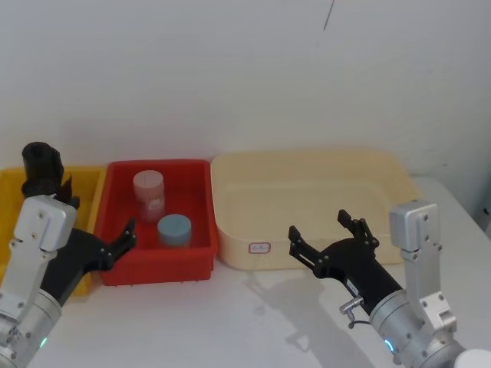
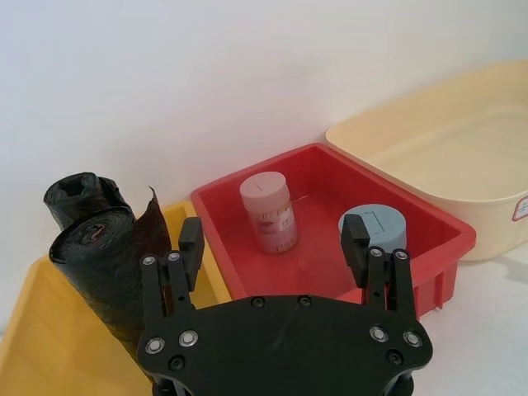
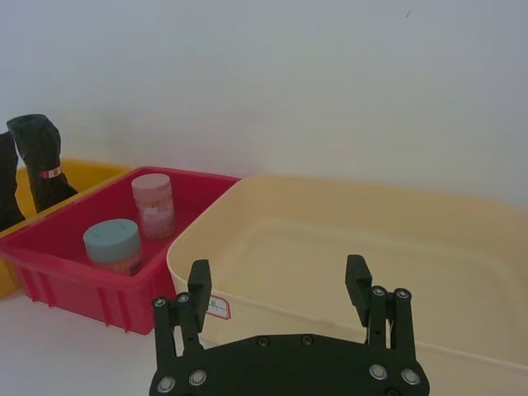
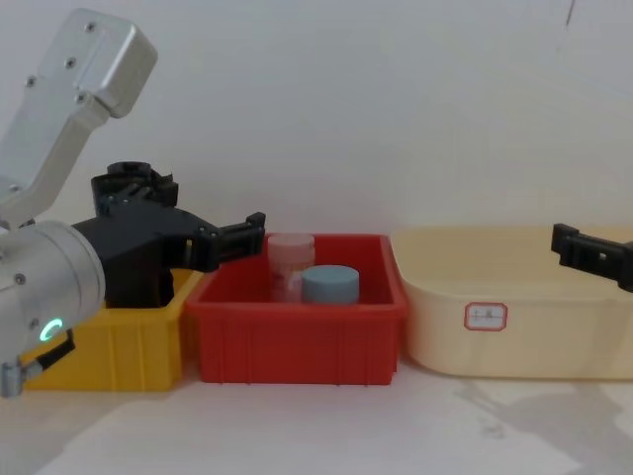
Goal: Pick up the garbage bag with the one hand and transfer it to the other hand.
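You were at the reach: the left gripper's (image 2: 273, 238) jaws stood wide apart and empty, with the garbage bag (image 2: 89, 268) upright in the yellow bin (image 2: 25, 346), just outside one jaw, not between them. Next, I judge, the jaws had to shift around that roll before closing. The right gripper (image 3: 278, 276) hovered spread and empty, with the cream tub (image 3: 371, 239) just ahead.

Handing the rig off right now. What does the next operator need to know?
Left hand: open, empty, hovering at the yellow bin, close to the rolls.
Right hand: open, empty, near the front wall of the cream tub.
Garbage bag: upright in the yellow bin beside the roll with the red mark, not gripped.
Done: nothing picked up yet.
Left: grasp the plain roll with the left hand, lift it, pass it to the right hand.
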{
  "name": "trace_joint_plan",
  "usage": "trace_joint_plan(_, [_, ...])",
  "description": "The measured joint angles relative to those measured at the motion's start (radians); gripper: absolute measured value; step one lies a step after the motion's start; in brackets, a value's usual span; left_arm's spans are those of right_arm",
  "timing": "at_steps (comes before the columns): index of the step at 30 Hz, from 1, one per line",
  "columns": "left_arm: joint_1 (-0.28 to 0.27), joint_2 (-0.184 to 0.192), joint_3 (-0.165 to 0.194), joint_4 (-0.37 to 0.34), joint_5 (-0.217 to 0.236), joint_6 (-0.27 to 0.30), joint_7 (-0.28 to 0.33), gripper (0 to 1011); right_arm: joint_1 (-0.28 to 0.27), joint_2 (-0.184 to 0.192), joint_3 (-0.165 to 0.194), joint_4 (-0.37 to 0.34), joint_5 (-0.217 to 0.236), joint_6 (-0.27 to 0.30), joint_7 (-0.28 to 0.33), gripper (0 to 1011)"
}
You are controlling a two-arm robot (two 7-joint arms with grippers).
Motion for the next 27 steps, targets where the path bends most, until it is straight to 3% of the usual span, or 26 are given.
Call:
trace_joint_plan(18, [0.003, 0.001, -0.003, -0.003, 0.0, 0.002, -0.001, 1001, 0.0, 0.0, 0.0, 0.0, 0.0, 0.0, 0.0, 1000])
trace_joint_plan(27, [0.036, 0.028, -0.036, -0.034, -0.027, 0.032, -0.011, 1001, 0.0, 0.0, 0.0, 0.0, 0.0, 0.0, 0.0, 1000])
